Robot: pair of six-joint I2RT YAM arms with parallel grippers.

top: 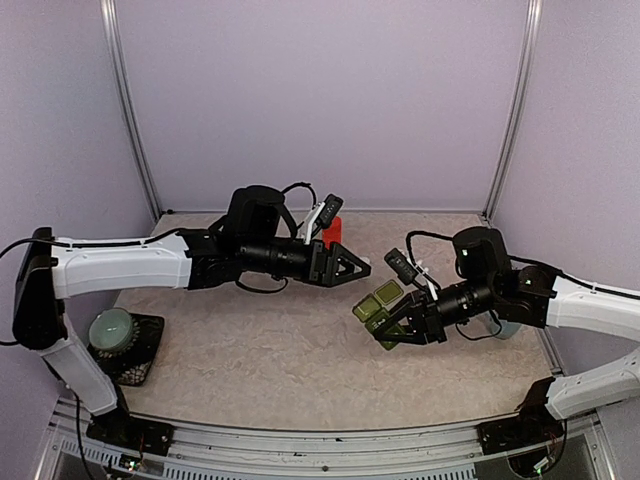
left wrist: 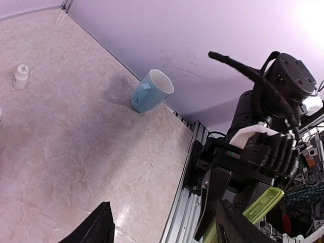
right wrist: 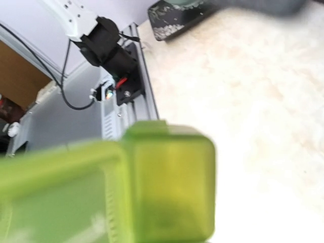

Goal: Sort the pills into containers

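Counter (top: 280,350): marbled top. Right end effector (top: 398,322): clamped on the containers (top: 375,308), held off the counter, right of centre in the top view. Left end effector (top: 352,268): jaws apart, empty, pointing at them from centre frame. Risk: an off-line approach could knock the strip loose or the two could collide. Writing: none legible.

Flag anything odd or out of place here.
One thing: the containers aren't lying flat on the table. The right gripper holds the green strip tilted, seemingly lifted off the surface, so anything inside could slide out. No spilled pills visible. The left gripper is open and empty nearby.
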